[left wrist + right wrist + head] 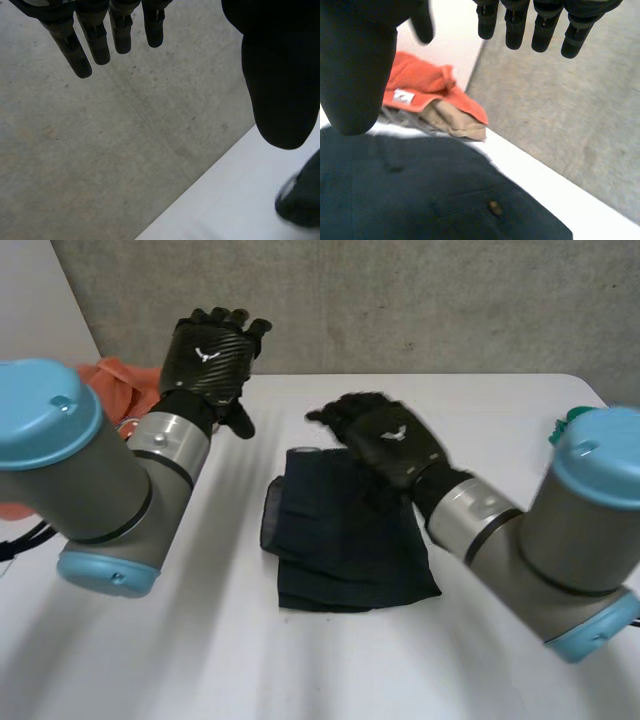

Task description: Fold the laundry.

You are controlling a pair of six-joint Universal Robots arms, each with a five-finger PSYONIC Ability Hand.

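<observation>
Right hand's fingers (542, 30) are out straight, thumb held apart, nothing in them. The dark folded garment (340, 540) lies flat on the white counter (300, 670) under that palm, a button (494, 207) showing. The right hand (390, 440) sits over the garment's far edge. The left hand (210, 350) is lifted well clear, off the garment's far left corner, its fingers (95, 42) straight, released, empty. Beyond the garment on that side, an orange cloth (115, 380) is heaped on a beige cloth (452, 125).
</observation>
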